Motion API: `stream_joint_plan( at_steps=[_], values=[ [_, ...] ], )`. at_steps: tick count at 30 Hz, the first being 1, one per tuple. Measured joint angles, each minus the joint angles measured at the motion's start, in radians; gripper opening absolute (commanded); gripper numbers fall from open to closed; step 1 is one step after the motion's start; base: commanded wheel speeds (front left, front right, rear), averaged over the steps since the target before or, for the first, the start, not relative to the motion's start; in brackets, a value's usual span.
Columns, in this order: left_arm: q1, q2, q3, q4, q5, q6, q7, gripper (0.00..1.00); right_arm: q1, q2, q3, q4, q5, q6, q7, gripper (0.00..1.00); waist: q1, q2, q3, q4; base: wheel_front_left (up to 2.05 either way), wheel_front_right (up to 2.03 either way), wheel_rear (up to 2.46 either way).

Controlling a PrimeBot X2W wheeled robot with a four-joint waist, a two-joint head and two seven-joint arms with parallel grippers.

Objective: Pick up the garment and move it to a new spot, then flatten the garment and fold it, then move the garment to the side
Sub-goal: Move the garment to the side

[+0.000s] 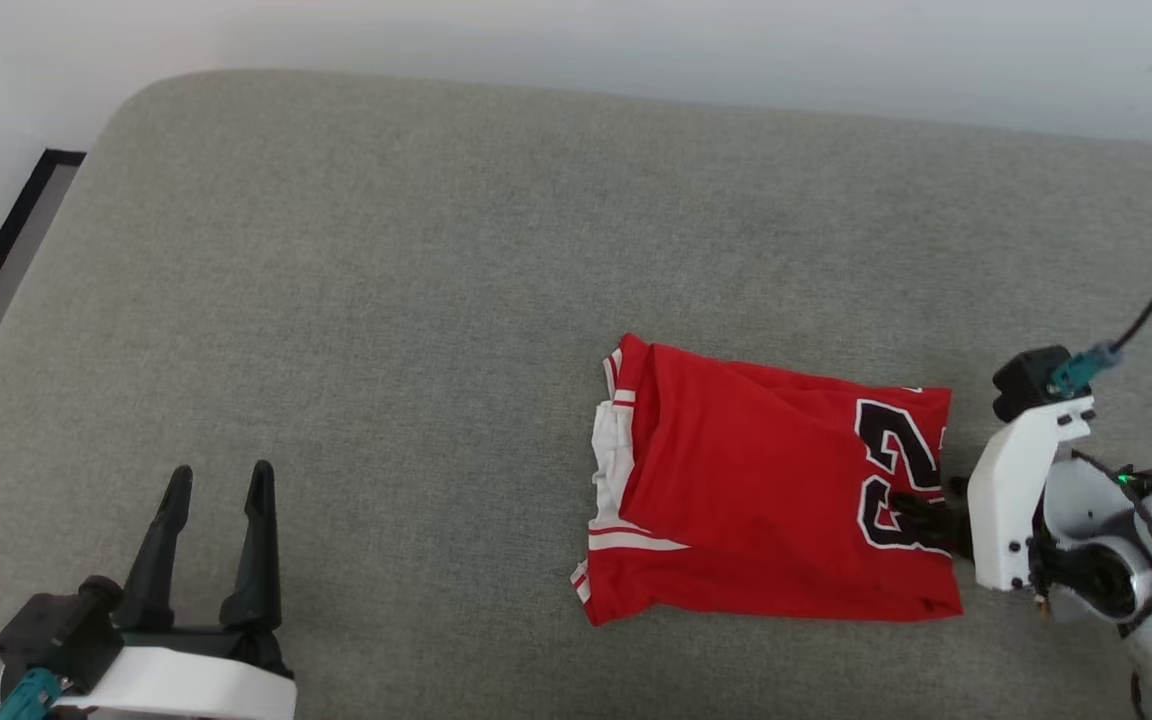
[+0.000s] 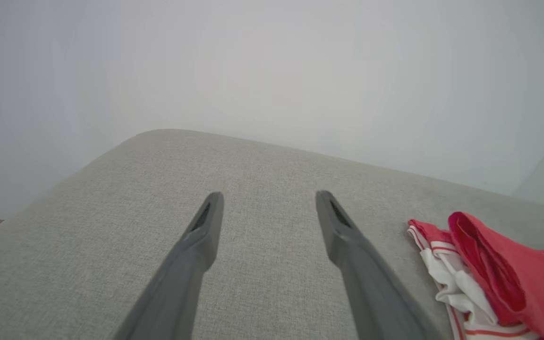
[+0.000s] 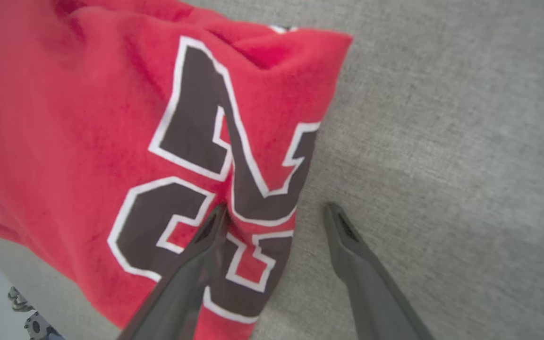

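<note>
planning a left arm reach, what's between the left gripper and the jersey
Bare grey cushion lies between the left gripper and the garment, seen in the head view.

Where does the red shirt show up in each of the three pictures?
Head view: the red shirt lies folded, right of centre and low.
Left wrist view: the red shirt sits in the lower right corner, striped white end toward the middle.
Right wrist view: the red shirt covers the left and top, its black number showing.
Shared landmark: the grey cushion beneath it in every view.
</note>
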State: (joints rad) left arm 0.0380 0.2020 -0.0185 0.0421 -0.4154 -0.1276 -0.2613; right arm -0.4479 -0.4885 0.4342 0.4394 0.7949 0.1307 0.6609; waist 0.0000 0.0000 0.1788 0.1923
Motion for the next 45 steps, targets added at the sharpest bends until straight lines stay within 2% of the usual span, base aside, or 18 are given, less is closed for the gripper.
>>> stream_joint_plan(
  at_steps=[9,10,11,15,27,37,45],
  values=[
    [-0.024,-0.004,-0.013,0.014,-0.006,0.0,0.0,1.0,-0.056,0.015,0.016,0.046,-0.005,-0.002,0.178,1.0,0.0,0.0,0.023,0.029,0.0,0.0,0.0],
    [-0.026,-0.004,-0.016,0.016,-0.007,0.0,0.0,1.0,-0.056,0.019,0.017,0.046,-0.009,-0.002,0.192,0.47,0.0,0.0001,0.021,0.03,0.0,0.0,0.0],
    [-0.026,-0.004,-0.017,0.017,-0.007,0.0,0.0,1.0,-0.056,0.021,0.016,0.044,-0.013,-0.003,0.195,0.0,0.0,0.0,0.02,0.03,0.0,0.0,0.0],
    [-0.029,-0.002,-0.02,0.024,-0.016,0.0,0.0,1.0,-0.046,0.045,0.006,0.03,-0.012,-0.001,0.195,0.0,0.0,0.0,0.016,0.023,0.0,0.0,0.0],
    [-0.092,0.06,-0.057,0.023,-0.033,0.0,0.0,1.0,-0.042,0.041,-0.086,-0.112,-0.049,0.0,0.22,0.0,0.0,0.0,0.013,-0.044,0.0,0.0,0.0],
    [-0.202,0.086,-0.126,0.03,-0.022,0.0,0.0,1.0,-0.116,-0.014,-0.15,-0.18,-0.12,0.0,0.217,0.0,0.0,0.0,0.05,-0.128,0.0,0.0,0.0],
    [-0.317,0.092,-0.196,0.035,-0.005,0.0,0.0,1.0,-0.208,-0.063,-0.193,-0.18,-0.165,0.0,0.162,0.0,0.0,0.0,0.101,-0.205,0.0,0.0,0.0]
  ],
)
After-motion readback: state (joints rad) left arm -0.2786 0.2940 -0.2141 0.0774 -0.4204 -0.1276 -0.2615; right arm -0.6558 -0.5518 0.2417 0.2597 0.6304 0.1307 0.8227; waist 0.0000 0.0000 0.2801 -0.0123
